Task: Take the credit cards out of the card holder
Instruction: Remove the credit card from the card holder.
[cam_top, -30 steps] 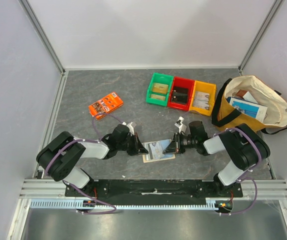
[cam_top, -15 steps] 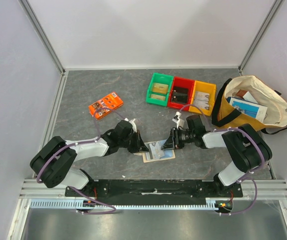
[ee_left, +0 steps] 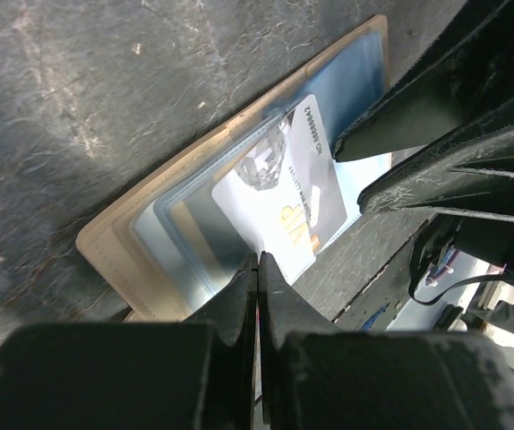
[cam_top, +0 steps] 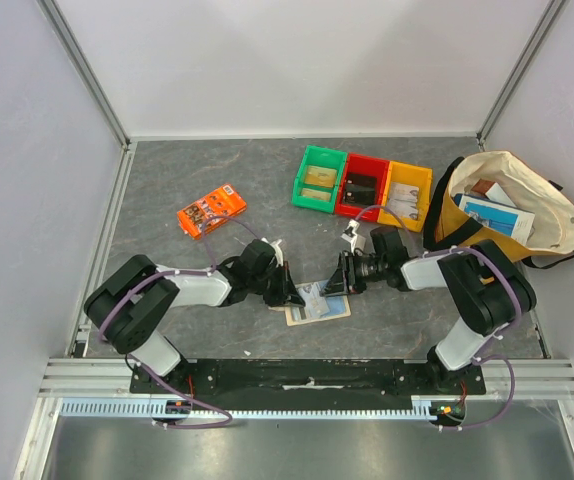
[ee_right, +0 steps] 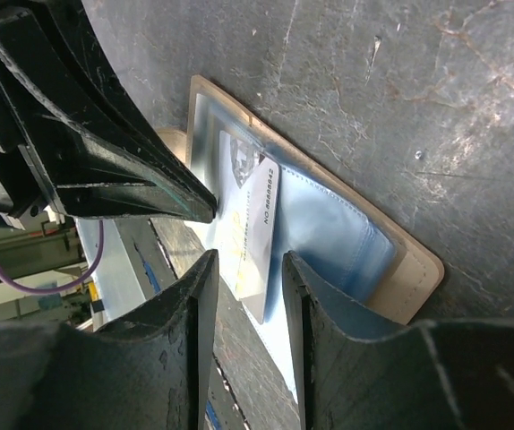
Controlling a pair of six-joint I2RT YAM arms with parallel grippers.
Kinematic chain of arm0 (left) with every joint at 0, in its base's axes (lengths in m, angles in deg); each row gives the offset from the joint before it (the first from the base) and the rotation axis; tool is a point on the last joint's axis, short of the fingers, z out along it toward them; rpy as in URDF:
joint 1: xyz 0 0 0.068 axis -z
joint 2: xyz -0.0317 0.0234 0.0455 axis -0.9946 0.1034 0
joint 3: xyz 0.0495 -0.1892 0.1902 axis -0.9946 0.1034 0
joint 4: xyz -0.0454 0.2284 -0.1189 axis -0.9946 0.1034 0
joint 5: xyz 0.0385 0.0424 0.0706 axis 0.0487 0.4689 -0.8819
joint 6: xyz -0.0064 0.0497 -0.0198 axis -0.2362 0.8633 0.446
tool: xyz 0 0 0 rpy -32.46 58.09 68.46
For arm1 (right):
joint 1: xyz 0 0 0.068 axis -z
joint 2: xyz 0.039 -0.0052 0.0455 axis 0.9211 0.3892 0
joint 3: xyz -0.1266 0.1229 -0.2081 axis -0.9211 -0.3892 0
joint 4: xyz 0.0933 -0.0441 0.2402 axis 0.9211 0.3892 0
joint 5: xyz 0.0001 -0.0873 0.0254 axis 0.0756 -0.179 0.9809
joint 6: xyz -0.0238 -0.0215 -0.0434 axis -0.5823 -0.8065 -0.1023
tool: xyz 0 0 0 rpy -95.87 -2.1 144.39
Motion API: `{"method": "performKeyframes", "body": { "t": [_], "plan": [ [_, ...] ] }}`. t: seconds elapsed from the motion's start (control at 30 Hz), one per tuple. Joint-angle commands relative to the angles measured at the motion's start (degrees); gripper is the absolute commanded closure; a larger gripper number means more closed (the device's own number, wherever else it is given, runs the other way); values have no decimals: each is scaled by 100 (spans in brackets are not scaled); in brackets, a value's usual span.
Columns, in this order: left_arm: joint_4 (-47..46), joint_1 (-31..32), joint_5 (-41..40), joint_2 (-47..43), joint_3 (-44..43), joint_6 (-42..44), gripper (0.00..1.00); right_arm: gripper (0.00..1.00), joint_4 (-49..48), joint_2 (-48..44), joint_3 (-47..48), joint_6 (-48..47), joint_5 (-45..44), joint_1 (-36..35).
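The card holder point(cam_top: 319, 304) lies open and flat on the grey table between the two arms, its tan rim point(ee_left: 105, 252) and pale blue plastic sleeves point(ee_right: 329, 237) showing. A whitish credit card point(ee_left: 279, 193) point(ee_right: 255, 224) sticks partly out of a sleeve. My left gripper point(cam_top: 293, 296) point(ee_left: 257, 261) is shut, its closed tips at the near edge of that card. My right gripper point(cam_top: 335, 286) point(ee_right: 248, 262) faces it from the other side, open, with its fingers either side of the card's free end and not pressing on it.
An orange picture packet point(cam_top: 211, 209) lies at the back left. Green point(cam_top: 319, 179), red point(cam_top: 362, 186) and yellow point(cam_top: 407, 192) bins stand in a row at the back. A cream and yellow tote bag point(cam_top: 502, 210) with papers sits at the right.
My right gripper has opened from shut over the card. My left gripper has moved right, closer to the holder, and stays shut.
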Motion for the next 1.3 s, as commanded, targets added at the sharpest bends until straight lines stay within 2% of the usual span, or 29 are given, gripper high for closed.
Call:
{"method": "performKeyframes", "body": {
  "t": [0.0,0.3,0.4,0.47,0.57,0.6,0.83,1.0,1.07,1.1,1.2,1.27],
  "plan": [
    [-110,30,-64,205,130,111,98,57,28,359,44,-217,-297,9],
    [-224,22,-64,249,341,67,98,61,159,702,254,-339,-296,-158],
    [-268,22,-56,240,377,50,98,66,177,781,299,-366,-323,-202],
    [-277,22,-64,223,394,50,98,75,177,799,316,-366,-323,-220],
    [-286,13,-134,144,447,32,98,98,282,588,290,-419,-480,-220],
    [-303,4,-178,100,491,6,98,100,370,466,281,-436,-551,-203],
    [-698,-180,-153,-181,860,-214,98,100,1134,-650,97,-516,-1060,210],
    [-761,-321,-117,-620,922,-258,98,100,1504,-1731,9,-226,-1587,378],
    [-673,-409,-143,-1041,922,-241,93,100,1548,-2170,0,-24,-1833,395],
    [-638,-453,-178,-1269,922,-214,88,100,1548,-2381,0,107,-1913,395],
    [-620,-479,-292,-1902,904,-153,59,100,1190,-2944,-87,739,-1940,404],
    [-759,-471,-319,-2324,904,-196,43,100,497,-3313,-342,1449,-1922,378]
  ]
}}
